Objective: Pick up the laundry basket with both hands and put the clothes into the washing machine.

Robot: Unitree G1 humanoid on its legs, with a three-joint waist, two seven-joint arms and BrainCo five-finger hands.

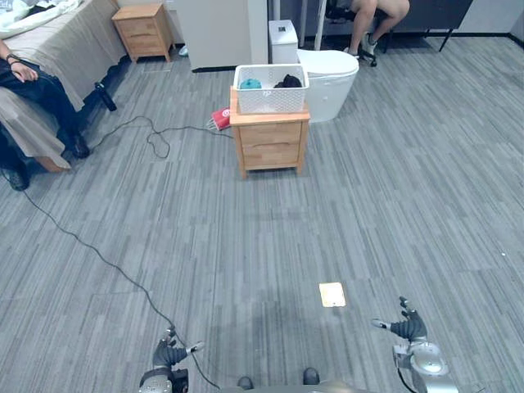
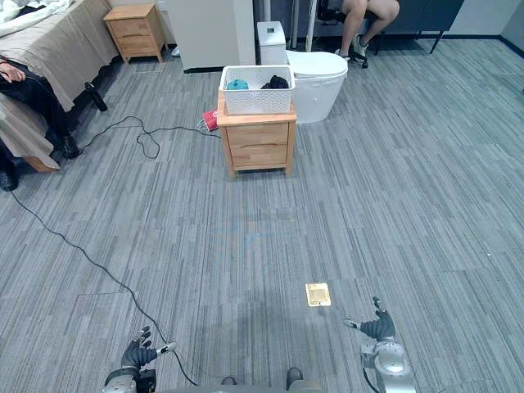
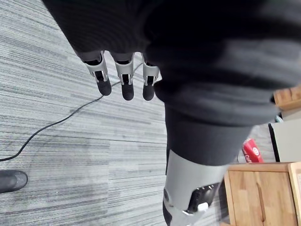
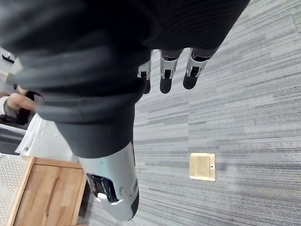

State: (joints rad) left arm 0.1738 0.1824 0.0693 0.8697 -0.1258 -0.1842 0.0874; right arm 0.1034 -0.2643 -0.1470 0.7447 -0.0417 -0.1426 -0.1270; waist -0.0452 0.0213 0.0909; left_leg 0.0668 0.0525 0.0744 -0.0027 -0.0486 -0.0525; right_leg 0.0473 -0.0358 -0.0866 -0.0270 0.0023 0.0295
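Grey striped carpet (image 1: 246, 237) underfoot. Left hand (image 1: 169, 356) low, fingers (image 3: 127, 84) straight, loose, holding nothing. Well ahead: white perforated plastic laundry basket (image 1: 270, 101) on boxy wooden nightstand (image 1: 270, 147), untouched; teal cloth (image 1: 250, 83) and black cloth (image 1: 288, 82) inside. Square brass floor plate (image 1: 332, 294). Right hand (image 1: 407, 329) low, fingers (image 4: 168, 77) likewise relaxed, empty.

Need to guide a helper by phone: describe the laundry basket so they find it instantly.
Mid-room on the grey carpet, a light wooden two-drawer nightstand stands by a white toilet. On top sits the white perforated plastic laundry basket, holding teal and black clothes; the bedside nightstand carries none.
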